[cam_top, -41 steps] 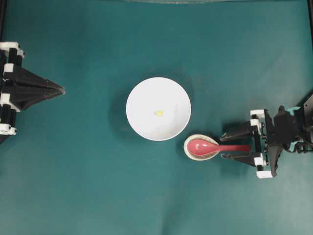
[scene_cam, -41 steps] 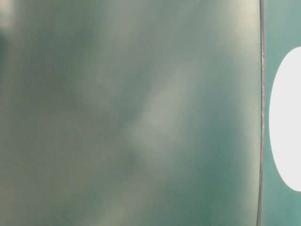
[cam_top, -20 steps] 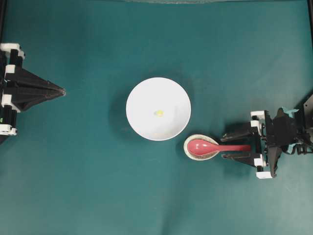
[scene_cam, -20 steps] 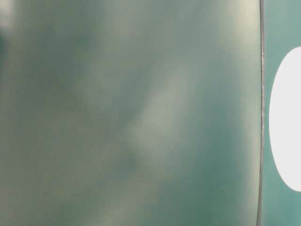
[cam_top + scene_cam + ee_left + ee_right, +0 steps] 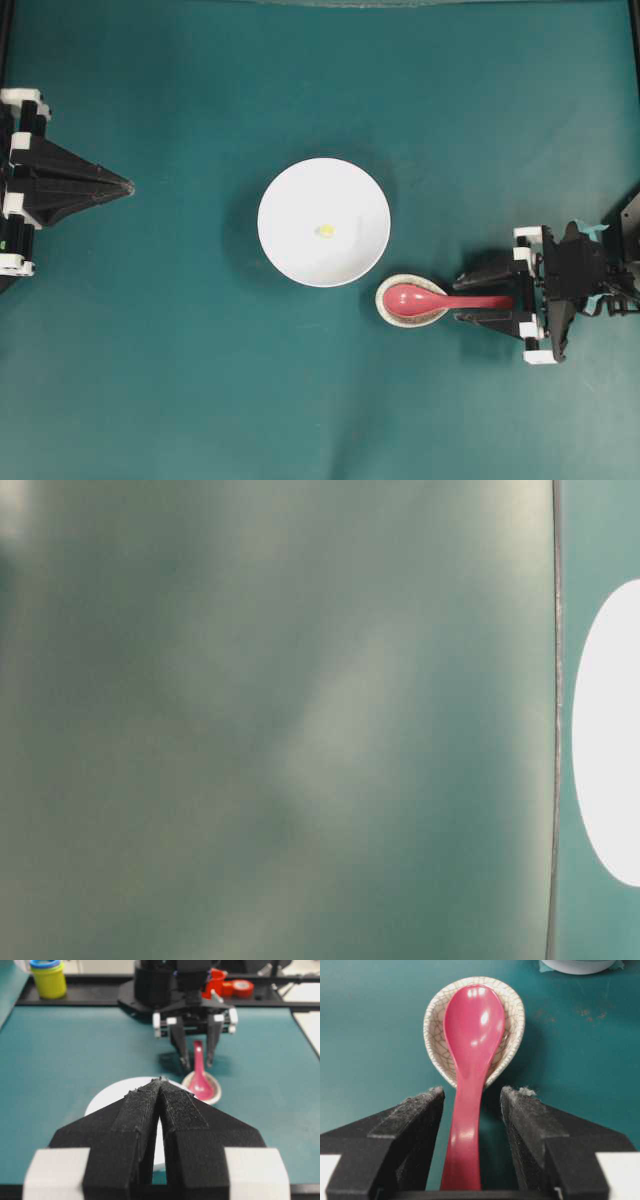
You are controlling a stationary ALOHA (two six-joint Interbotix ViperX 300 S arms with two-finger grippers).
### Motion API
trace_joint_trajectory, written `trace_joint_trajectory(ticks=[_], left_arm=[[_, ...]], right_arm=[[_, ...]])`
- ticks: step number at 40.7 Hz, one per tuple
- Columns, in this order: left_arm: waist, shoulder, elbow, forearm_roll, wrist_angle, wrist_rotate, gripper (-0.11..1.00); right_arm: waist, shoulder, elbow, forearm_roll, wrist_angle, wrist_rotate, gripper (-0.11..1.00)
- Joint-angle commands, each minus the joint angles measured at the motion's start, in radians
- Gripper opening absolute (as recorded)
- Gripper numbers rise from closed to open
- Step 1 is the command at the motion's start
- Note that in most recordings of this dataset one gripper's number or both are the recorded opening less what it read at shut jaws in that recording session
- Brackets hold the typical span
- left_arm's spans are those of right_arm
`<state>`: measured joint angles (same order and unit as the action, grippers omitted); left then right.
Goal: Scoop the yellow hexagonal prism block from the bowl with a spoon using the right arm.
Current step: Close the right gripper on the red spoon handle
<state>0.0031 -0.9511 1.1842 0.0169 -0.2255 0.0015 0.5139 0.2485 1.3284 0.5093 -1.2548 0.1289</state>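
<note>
1. Teal matting covers the whole table (image 5: pixel 200 380); at its far left my left gripper (image 5: pixel 120 185) sits parked with its jaws pressed together, holding nothing.
2. Moving right, the large white bowl (image 5: pixel 290 250) stands at centre, with the tiny yellow hexagonal prism block (image 5: pixel 325 230) lying near its middle.
3. Just right of and below the bowl, the red-pink spoon (image 5: pixel 430 298) rests with its scoop in a small crackle-glazed dish (image 5: pixel 434 1020), its handle pointing right.
4. At far right, my right gripper (image 5: pixel 487 298) straddles that handle with jaws wide; the fingers (image 5: pixel 415 1125) are not yet touching it.
5. I judge the spoon stiff, light and glossy, so likely slippery; the straight handle between the pads is the place to pinch, squarely, or it may twist.
6. Compared with a second ago, the right jaws look slightly narrower and nearer the handle; bowl, block and spoon have not moved.
</note>
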Motion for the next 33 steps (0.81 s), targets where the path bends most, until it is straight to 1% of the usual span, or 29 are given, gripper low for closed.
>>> trace_joint_trajectory(ticks=[1, 13, 25, 33], left_arm=[[0.002, 0.008, -0.02, 0.002, -0.005, -0.002, 0.0], [0.002, 0.008, -0.02, 0.002, -0.005, -0.002, 0.0], [0.002, 0.008, -0.02, 0.003, -0.005, -0.002, 0.0], [0.002, 0.008, -0.02, 0.002, -0.002, -0.002, 0.0]], right_arm=[[0.003, -0.011, -0.003, 0.014, -0.009, -0.002, 0.55], [0.005, -0.009, -0.008, 0.015, -0.005, -0.005, 0.54], [0.011, -0.011, -0.009, 0.015, -0.005, -0.006, 0.44], [0.014, -0.011, -0.012, 0.015, -0.005, -0.008, 0.43]])
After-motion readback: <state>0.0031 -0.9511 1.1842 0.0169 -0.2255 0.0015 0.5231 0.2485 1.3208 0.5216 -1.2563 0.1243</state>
